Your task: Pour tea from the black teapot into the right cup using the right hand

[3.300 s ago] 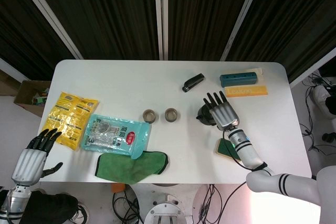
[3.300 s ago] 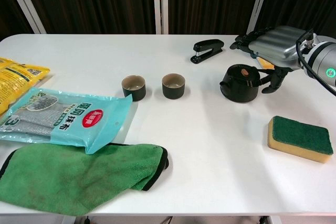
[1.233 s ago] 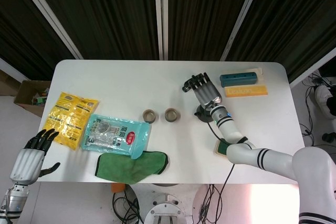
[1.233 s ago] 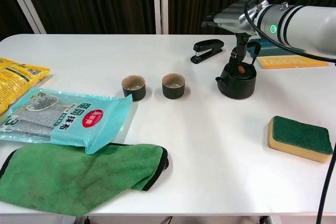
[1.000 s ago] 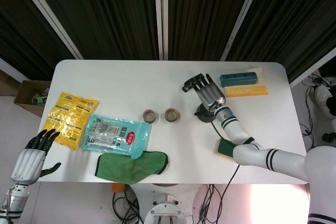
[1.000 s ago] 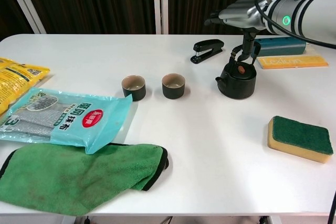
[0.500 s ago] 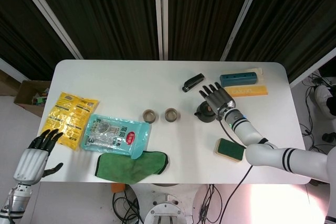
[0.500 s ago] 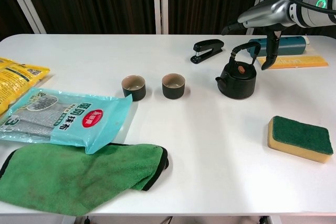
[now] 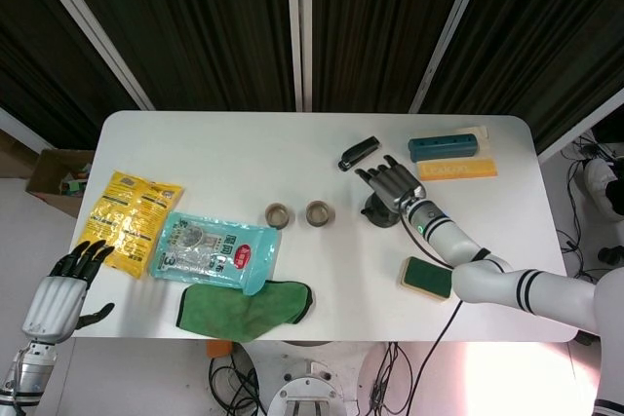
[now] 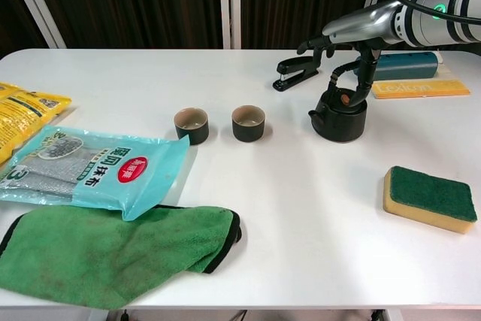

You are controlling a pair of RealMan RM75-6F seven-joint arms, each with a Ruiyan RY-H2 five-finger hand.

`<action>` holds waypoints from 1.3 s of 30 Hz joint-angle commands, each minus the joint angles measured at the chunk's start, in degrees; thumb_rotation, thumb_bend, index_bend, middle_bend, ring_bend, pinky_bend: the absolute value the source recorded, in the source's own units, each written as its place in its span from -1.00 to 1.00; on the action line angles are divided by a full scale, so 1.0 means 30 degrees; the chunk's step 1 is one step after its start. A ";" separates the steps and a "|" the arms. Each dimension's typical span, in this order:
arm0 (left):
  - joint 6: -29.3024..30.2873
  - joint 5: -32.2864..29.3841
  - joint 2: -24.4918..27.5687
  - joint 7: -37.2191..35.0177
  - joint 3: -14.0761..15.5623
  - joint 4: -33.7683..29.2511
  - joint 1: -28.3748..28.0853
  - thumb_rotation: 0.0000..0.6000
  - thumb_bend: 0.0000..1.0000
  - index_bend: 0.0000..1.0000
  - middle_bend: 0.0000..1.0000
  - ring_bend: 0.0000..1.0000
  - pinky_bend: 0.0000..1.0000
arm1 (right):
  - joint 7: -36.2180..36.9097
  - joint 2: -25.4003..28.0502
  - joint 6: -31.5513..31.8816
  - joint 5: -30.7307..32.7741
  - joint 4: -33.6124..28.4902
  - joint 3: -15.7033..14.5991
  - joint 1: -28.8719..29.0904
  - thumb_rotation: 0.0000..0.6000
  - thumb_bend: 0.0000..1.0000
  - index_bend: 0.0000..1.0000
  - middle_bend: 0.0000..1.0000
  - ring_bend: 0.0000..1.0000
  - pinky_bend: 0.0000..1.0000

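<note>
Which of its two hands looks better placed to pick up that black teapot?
The right hand: it hovers directly over the black teapot. The left hand hangs off the table's far corner.

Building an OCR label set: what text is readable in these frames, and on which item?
"3": teal packet, at its left end.
Chinese characters on the teal packet and its red oval: too blurred to transcribe surely.
Orange box: pale lettering, too blurred to read.
Yellow packet: printing too small to read.
Blue box, stapler, teapot: no text visible.
</note>
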 commanded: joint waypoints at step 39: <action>-0.0060 0.0066 -0.0151 -0.0124 0.0062 0.0202 -0.0019 1.00 -0.74 -0.67 -0.81 -0.85 -0.54 | 0.1712 0.0016 0.0299 -0.0860 0.0357 -0.1634 0.0030 1.00 -0.96 -0.21 -0.15 -0.24 -0.79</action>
